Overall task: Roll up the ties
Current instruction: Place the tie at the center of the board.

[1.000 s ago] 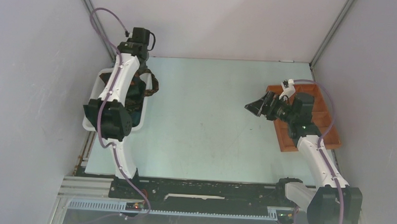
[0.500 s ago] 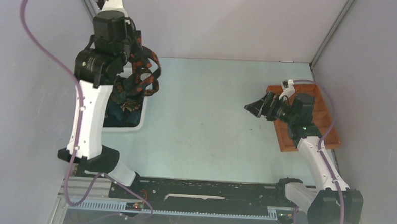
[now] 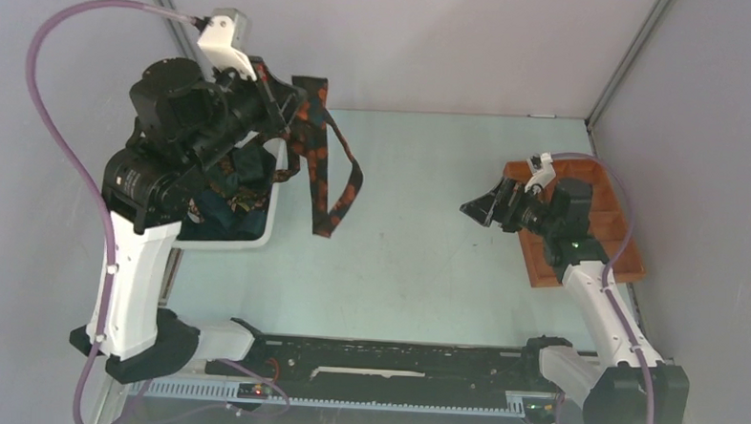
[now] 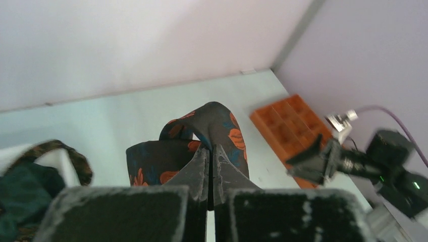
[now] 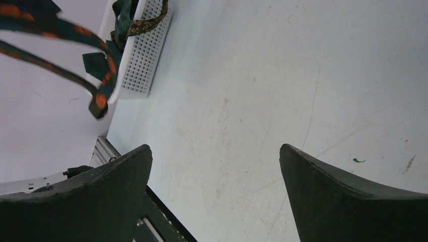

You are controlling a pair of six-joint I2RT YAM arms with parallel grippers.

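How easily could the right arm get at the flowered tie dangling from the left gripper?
Probably yes, fairly easily: the open right gripper faces the tie, which hangs free from the shut left gripper, and nothing stands between them.

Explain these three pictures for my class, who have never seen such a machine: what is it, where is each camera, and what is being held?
These are two robot arms bolted at the near edge of a table. One picture looks down from above and behind them; the other two come from a camera on each wrist. The left hand is shut on a dark tie with orange flowers, which hangs down from it beside a white bin holding more ties. The right hand is open and empty, hovering near an orange-brown tray of small compartments.
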